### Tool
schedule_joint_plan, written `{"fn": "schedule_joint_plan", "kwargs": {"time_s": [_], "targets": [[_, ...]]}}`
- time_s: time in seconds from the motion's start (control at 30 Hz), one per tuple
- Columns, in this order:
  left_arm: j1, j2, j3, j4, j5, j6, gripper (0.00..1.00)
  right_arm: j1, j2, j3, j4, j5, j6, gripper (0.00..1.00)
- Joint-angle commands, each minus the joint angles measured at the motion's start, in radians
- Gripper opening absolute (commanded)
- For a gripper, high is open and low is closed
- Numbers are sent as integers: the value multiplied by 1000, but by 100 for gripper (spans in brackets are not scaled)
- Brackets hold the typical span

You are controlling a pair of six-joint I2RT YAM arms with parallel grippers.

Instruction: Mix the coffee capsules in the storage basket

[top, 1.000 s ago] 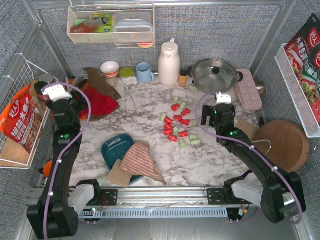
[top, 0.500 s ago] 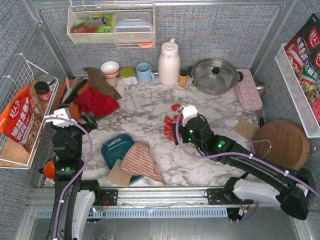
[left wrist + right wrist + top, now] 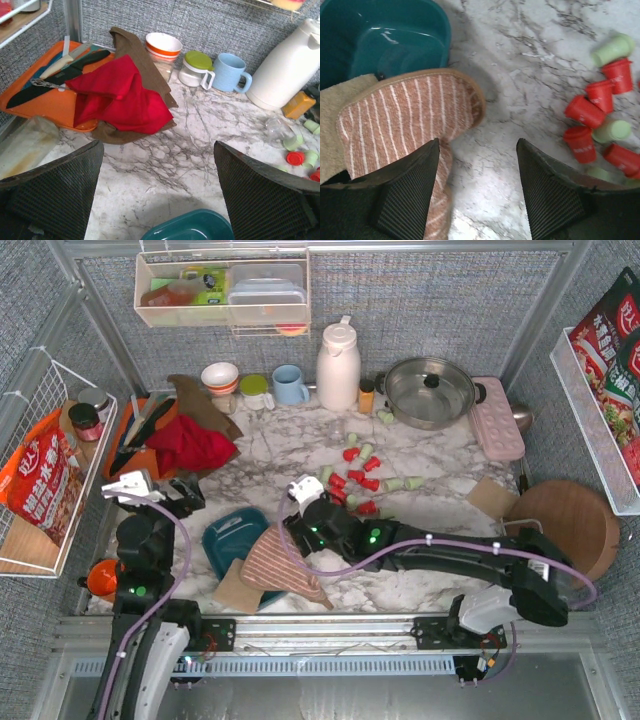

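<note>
Teal storage basket (image 3: 380, 45) under striped cloth (image 3: 405, 115)

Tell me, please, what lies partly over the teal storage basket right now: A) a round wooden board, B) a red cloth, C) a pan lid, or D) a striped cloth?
D: the striped cloth covers the near right corner of the storage basket, and the coffee capsules lie outside it.

Mock kitchen: marble counter (image 3: 400, 575), pot (image 3: 430, 390), thermos (image 3: 338, 365), knives (image 3: 90, 57), fabric-lined walls (image 3: 420, 300).
</note>
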Motion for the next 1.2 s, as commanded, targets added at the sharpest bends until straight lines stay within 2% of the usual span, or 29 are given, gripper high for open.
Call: {"fn": "schedule_joint_plan", "kwargs": {"time_s": [0.0, 0.3, 0.4, 0.5, 0.57, 0.6, 0.8, 1.17], "targets": [[-33, -36, -18, 34, -34, 30, 99, 25, 75, 31, 92, -49, 35, 66], [-55, -48, -20, 33, -60, 31, 99, 59, 172, 37, 124, -74, 50, 54], [-57, -46, -20, 32, -60, 32, 99, 62, 176, 37, 118, -78, 54, 44], [-58, -44, -20, 31, -60, 33, 99, 63, 169, 37, 110, -93, 58, 26], [-58, -44, -21, 31, -58, 33, 99, 63, 159, 37, 94, -99, 62, 5], [-58, -45, -22, 31, -59, 33, 99, 63, 155, 54, 80, -99, 65, 0], [-59, -44, -23, 32, -60, 35, 99, 63, 89, 105, 15, -82, 79, 0], [-69, -30, -23, 31, -61, 36, 99, 28, -103, 186, -105, 69, 15, 0]]}}
